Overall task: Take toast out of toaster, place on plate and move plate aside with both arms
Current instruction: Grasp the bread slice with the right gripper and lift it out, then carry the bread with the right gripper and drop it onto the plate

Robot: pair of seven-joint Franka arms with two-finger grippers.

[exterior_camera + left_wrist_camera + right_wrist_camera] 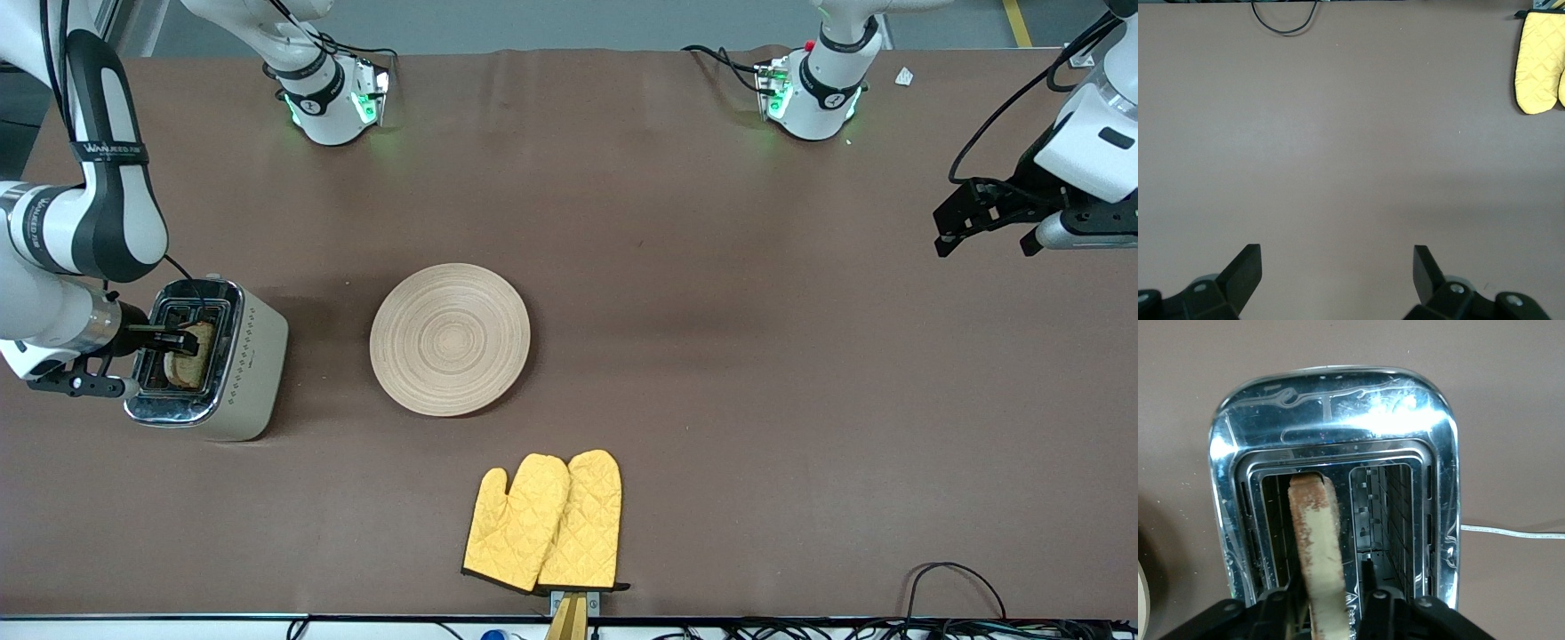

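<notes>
The toast point(197, 354) stands on edge in one slot of a chrome-topped toaster point(253, 356) at the right arm's end of the table. My right gripper point(178, 340) is down over that slot. In the right wrist view the toast point(1315, 533) rises between the fingers of the right gripper point(1331, 583), with a gap showing on one side, so the jaws stand open around it. The wooden plate point(450, 339) lies flat and bare beside the toaster. My left gripper point(985, 242) hangs open and empty over bare table at the left arm's end, seen also in the left wrist view point(1337, 257).
Two yellow oven mitts point(544, 522) lie nearer the front camera than the plate, at the table's edge; one shows in the left wrist view point(1538, 63). A black cable loop point(951, 578) lies at the front edge. The toaster's second slot point(1381, 513) holds nothing.
</notes>
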